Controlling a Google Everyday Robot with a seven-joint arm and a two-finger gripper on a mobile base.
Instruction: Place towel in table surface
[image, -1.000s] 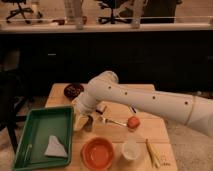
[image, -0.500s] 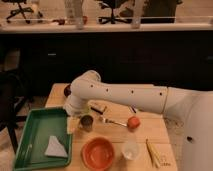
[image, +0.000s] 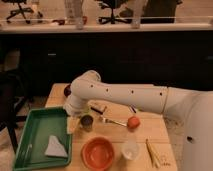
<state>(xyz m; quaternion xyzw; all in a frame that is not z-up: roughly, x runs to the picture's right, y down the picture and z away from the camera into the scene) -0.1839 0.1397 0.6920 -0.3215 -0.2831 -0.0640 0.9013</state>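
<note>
The towel (image: 55, 147) is a pale grey folded cloth lying in the front right part of the green tray (image: 31, 131), at the left end of the wooden table (image: 150, 131). My white arm reaches in from the right and bends down at the tray's right rim. The gripper (image: 73, 124) hangs low over that rim, up and to the right of the towel and not touching it. Nothing shows in it.
A small dark can (image: 86, 121) stands just right of the gripper. A fork (image: 113, 121) and an orange ball (image: 132, 122) lie further right. An orange bowl (image: 97, 153), a white cup (image: 130, 149) and yellow sticks (image: 154, 154) sit along the front edge.
The arm has shifted a little left, and the gripper has moved slightly down by the tray's right rim. The towel has not moved.
</note>
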